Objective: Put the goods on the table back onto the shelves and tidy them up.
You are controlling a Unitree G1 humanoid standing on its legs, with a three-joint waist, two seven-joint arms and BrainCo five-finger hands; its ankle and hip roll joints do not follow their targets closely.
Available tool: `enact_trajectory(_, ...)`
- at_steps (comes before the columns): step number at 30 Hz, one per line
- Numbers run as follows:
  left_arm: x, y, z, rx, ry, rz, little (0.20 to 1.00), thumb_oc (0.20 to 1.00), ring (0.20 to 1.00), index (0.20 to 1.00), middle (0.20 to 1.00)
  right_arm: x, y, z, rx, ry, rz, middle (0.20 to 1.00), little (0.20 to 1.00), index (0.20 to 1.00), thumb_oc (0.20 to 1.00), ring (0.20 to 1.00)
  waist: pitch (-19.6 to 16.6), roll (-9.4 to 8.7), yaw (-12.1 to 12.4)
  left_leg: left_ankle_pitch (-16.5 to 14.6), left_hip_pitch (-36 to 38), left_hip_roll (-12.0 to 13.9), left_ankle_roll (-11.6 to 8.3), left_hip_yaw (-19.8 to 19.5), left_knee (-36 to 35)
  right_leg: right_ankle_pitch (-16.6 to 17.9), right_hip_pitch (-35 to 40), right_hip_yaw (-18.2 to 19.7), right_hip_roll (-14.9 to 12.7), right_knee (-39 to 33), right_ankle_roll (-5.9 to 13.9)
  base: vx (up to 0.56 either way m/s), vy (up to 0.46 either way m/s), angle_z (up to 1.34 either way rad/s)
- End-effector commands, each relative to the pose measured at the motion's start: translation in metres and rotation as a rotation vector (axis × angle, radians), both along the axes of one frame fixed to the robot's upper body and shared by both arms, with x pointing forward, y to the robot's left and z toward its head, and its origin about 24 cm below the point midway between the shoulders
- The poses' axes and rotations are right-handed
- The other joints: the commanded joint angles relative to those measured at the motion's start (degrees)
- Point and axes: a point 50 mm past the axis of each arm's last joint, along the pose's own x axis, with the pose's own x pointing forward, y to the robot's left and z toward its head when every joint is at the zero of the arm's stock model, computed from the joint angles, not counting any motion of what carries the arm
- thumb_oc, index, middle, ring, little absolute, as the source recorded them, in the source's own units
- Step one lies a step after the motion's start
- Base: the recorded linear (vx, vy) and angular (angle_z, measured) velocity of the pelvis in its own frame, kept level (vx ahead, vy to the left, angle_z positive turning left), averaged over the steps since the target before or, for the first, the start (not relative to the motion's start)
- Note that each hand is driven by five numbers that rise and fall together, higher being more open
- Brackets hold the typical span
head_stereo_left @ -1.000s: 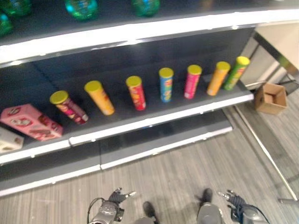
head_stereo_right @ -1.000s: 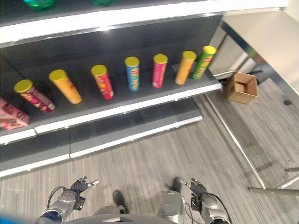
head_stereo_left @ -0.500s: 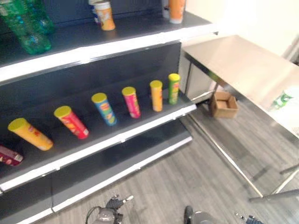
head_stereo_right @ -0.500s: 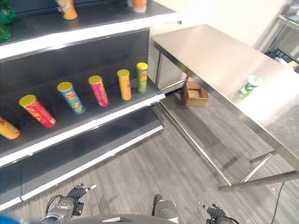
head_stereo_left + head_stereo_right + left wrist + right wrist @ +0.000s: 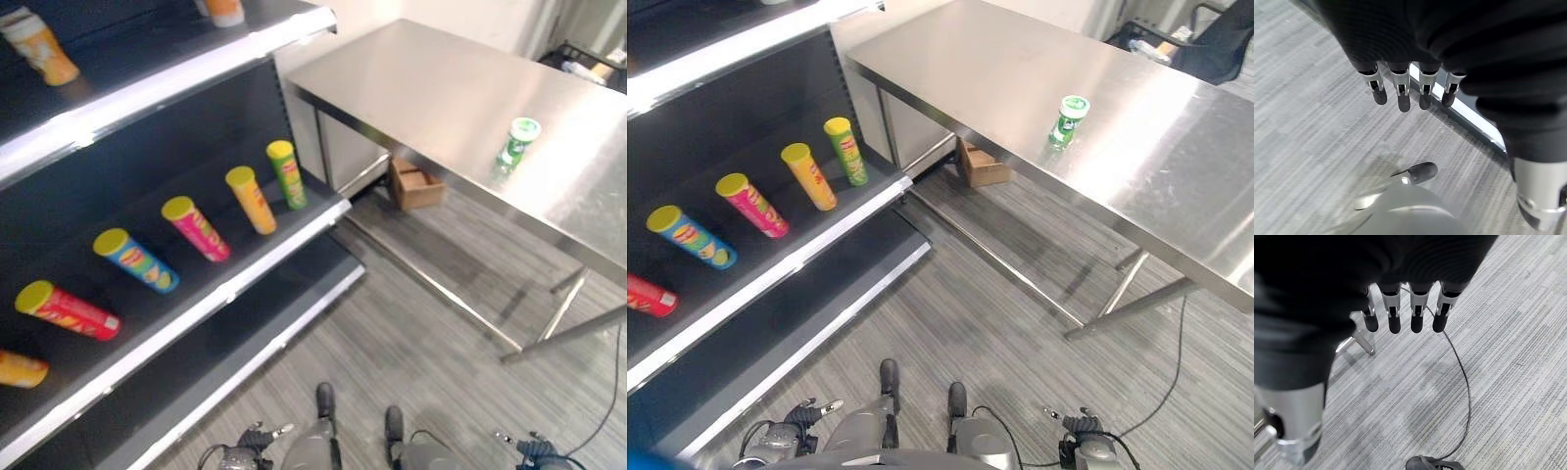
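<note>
No risk of tipping the green can (image 5: 1072,118) mid-table (image 5: 980,69), both hands (image 5: 1410,88) (image 5: 1405,318) hanging low, slack-fingered and empty.

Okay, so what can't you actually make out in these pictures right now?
- Orange tube on the dark shelf: cut off by the left eye view's edge.
- Small green can on the steel table: print too small to make out.
- Open cardboard box: partly hidden under the table.

Left hand (image 5: 1410,93): hangs low, fingers straight and relaxed, holding nothing | Right hand (image 5: 1405,316): the same pose, empty
</note>
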Motion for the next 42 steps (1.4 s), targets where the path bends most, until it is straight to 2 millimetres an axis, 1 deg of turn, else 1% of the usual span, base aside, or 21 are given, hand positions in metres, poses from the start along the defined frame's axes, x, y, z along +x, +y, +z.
enact_trajectory(1,-0.002,0.024,0.007,0.088,-0.023,-0.005,1.0,1.0,1.0,1.0,1.0,0.013,-0.01,0.01,-0.052,-0.049,0.029,1.0,1.0,1.0,1.0,1.0,-1.9,-1.0,0.3,4.7,-0.3,-0.9,4.73,2.8,-2.9,-11.6,8.1,1.3,-0.9,3.2,6.69,0.22,0.112,-0.61)
enact_trajectory(4,-0.004,0.026,0.007,0.086,-0.029,0.019,1.0,1.0,1.0,1.0,1.0,0.016,-0.012,0.011,-0.065,-0.05,0.049,1.0,1.0,1.0,1.0,1.0,-3.0,-1.77,0.8,3.1,1.2,-1.0,5.8,5.1,-2.8,-12.3,8.0,1.4,-2.4,5.1,7.62,0.21,0.114,-0.44)
enact_trajectory(7,0.002,0.029,0.01,0.082,-0.055,0.037,1.0,1.0,1.0,1.0,1.0,0.025,-0.02,0.021,-0.092,-0.112,0.038,1.0,1.0,1.0,1.0,1.0,-3.4,-2.52,0.3,0.5,4.0,-1.5,7.35,7.3,-3.0,-13.1,5.1,-0.4,-4.5,16.0,9.81,0.2,0.137,-0.67)
enact_trajectory(10,0.01,0.033,0.014,0.102,-0.075,0.049,1.0,1.0,1.0,1.0,1.0,0.036,-0.033,0.038,-0.148,-0.218,-0.007,1.0,1.0,1.0,1.0,1.0,-2.3,-2.99,-1.4,-1.2,7.2,-1.9,8.13,9.1,-3.8,-6.0,-2.0,-3.1,-8.3,26.5,13.2,0.08,0.084,-0.21)
enact_trajectory(13,0.014,0.033,0.015,0.12,-0.081,0.038,1.0,1.0,1.0,1.0,1.0,0.039,-0.055,0.061,-0.234,-0.323,-0.084,1.0,1.0,1.0,1.0,1.0,-1.9,-2.42,-2.7,-2.7,8.3,-1.9,7.9,8.3,-3.9,-5.9,-4.7,-5.7,-11.5,24.4,12.63,0.11,0.029,0.03)
enact_trajectory(17,0.012,0.03,0.013,0.119,-0.061,0.006,1.0,1.0,1.0,1.0,1.0,0.031,-0.09,0.098,-0.358,-0.455,-0.187,1.0,1.0,1.0,1.0,1.0,-2.0,-1.97,-5.8,-4.3,10.2,-2.5,7.35,5.4,-4.9,-3.7,-7.5,-1.9,-12.6,14.6,12.89,0.13,-0.017,0.29)
enact_trajectory(18,0.012,0.03,0.013,0.119,-0.061,0.006,1.0,1.0,1.0,1.0,1.0,0.031,-0.09,0.098,-0.358,-0.454,-0.187,1.0,1.0,1.0,1.0,1.0,-1.9,-1.95,-5.8,-4.3,10.3,-2.5,7.34,5.4,-4.9,-3.7,-7.4,-2.0,-12.6,14.5,12.89,0.16,-0.038,0.61)
enact_trajectory(20,0.007,0.035,0.012,0.118,-0.043,0.017,1.0,1.0,1.0,1.0,1.0,0.037,-0.108,0.135,-0.41,-0.631,-0.232,1.0,1.0,1.0,1.0,1.0,-1.5,-2.72,-7.8,-5.8,12.3,-3.1,6.83,3.7,-5.4,-0.5,-11.1,2.7,-12.3,9.0,13.97,0.18,-0.061,0.38)
enact_trajectory(22,0.007,0.034,0.012,0.114,-0.045,0.018,1.0,1.0,1.0,1.0,1.0,0.042,-0.112,0.146,-0.431,-0.674,-0.226,1.0,1.0,1.0,1.0,1.0,-1.4,-2.83,-8.0,-6.2,12.8,-3.2,6.72,3.2,-5.4,0.6,-11.2,3.1,-12.4,7.6,14.39,0.11,-0.067,0.31)
enact_trajectory(23,0.007,0.036,0.013,0.111,-0.047,0.022,1.0,1.0,1.0,1.0,1.0,0.056,-0.116,0.18,-0.465,-0.837,-0.201,1.0,1.0,1.0,1.0,1.0,-1.1,-3.52,-8.3,-6.8,13.9,-3.4,6.55,2.2,-5.3,1.9,-12.4,4.1,-12.2,6.3,14.74,0.13,-0.094,0.72)
enact_trajectory(25,0.005,0.037,0.013,0.107,-0.048,0.015,1.0,1.0,1.0,1.0,1.0,0.065,-0.122,0.217,-0.521,-0.966,-0.156,1.0,1.0,1.0,1.0,1.0,-0.8,-4.35,-8.4,-7.5,15.1,-4.1,6.43,0.9,-5.3,3.0,-12.2,5.3,-11.7,5.6,15.35,0.16,-0.146,0.75)
enact_trajectory(26,0.003,0.04,0.013,0.106,-0.05,0.016,1.0,1.0,1.0,1.0,1.0,0.071,-0.124,0.259,-0.557,-1.1,-0.067,1.0,1.0,1.0,1.0,1.0,-1.1,-5.57,-8.6,-7.8,15.7,-4.8,6.29,-0.9,-5.2,3.0,-11.3,8.2,-10.5,5.3,15.53,0.17,-0.136,0.25)
enact_trajectory(27,0.001,0.04,0.013,0.101,-0.046,0.01,1.0,1.0,1.0,1.0,1.0,0.069,-0.126,0.267,-0.569,-1.125,-0.067,1.0,1.0,1.0,1.0,1.0,-1.7,-5.72,-8.4,-8.5,16.2,-5.0,6.45,-1.9,-5.3,2.3,-10.5,9.0,-10.2,5.1,15.37,0.19,-0.266,0.29)
enact_trajectory(28,-0.006,0.04,0.011,0.093,-0.036,0.01,1.0,1.0,1.0,1.0,1.0,0.062,-0.136,0.296,-0.634,-1.17,-0.033,1.0,1.0,1.0,1.0,1.0,-2.6,-6.54,-8.1,-8.2,16.3,-5.1,6.11,-4.0,-5.2,2.8,-9.6,10.1,-9.6,5.7,15.31,0.16,-0.152,0.33)
enact_trajectory(29,-0.006,0.04,0.011,0.091,-0.034,0.009,1.0,1.0,1.0,1.0,1.0,0.061,-0.136,0.296,-0.635,-1.169,-0.033,1.0,1.0,1.0,1.0,1.0,-2.7,-6.24,-8.2,-8.6,16.5,-4.9,6.16,-4.1,-5.3,2.3,-9.3,9.8,-9.5,5.6,15.34,0.1,-0.244,0.37)
enact_trajectory(31,-0.013,0.041,0.01,0.08,-0.02,0.017,1.0,1.0,1.0,1.0,1.0,0.055,-0.146,0.326,-0.754,-1.154,0.026,1.0,1.0,1.0,1.0,1.0,-3.8,-6.31,-7.8,-8.4,16.5,-3.5,5.18,-5.6,-5.2,1.6,-8.2,9.3,-9.0,5.5,14.95,0.09,-0.162,0.3)
enact_trajectory(32,-0.014,0.04,0.009,0.077,-0.019,0.016,1.0,1.0,1.0,1.0,1.0,0.055,-0.147,0.327,-0.757,-1.153,0.027,1.0,1.0,1.0,1.0,1.0,-3.9,-6.06,-8.0,-8.5,16.4,-3.4,5.12,-5.8,-5.2,1.6,-8.1,9.1,-9.0,5.4,14.9,0.12,-0.201,0.65)
enact_trajectory(33,-0.018,0.039,0.008,0.075,-0.004,0.012,1.0,1.0,1.0,1.0,1.0,0.059,-0.151,0.353,-0.819,-1.159,0.085,1.0,1.0,1.0,1.0,1.0,-4.8,-5.93,-7.6,-8.4,15.9,-2.3,4.47,-6.8,-4.5,1.0,-7.1,7.8,-8.8,5.3,14.27,0.07,-0.236,0.61)
enact_trajectory(36,-0.022,0.038,0.006,0.064,0.009,0.02,1.0,1.0,1.0,1.0,1.0,0.075,-0.154,0.374,-0.842,-1.076,0.204,1.0,1.0,1.0,1.0,1.0,-5.7,-5.75,-6.7,-7.9,14.5,0.0,2.79,-7.7,-3.0,-1.1,-5.2,5.5,-7.8,4.6,12.6,0.06,-0.271,0.41)
enact_trajectory(37,-0.024,0.037,0.005,0.058,0.007,0.041,1.0,1.0,1.0,1.0,1.0,0.084,-0.139,0.383,-0.762,-1.152,0.297,1.0,1.0,1.0,1.0,1.0,-6.1,-5.54,-6.7,-7.5,13.8,1.5,1.79,-8.1,-2.3,-2.5,-3.9,4.1,-7.0,4.1,11.73,0.05,-0.219,0.53)
enact_trajectory(42,-0.032,0.033,0.002,0.043,0.034,0.031,1.0,1.0,1.0,1.0,1.0,0.093,-0.135,0.402,-0.829,-1.114,0.379,1.0,1.0,1.0,1.0,1.0,-6.2,-5.81,-5.8,-7.0,12.8,3.4,0.5,-7.2,-0.3,-4.9,-1.4,0.4,-6.7,4.4,10.48,0.03,-0.141,0.48)
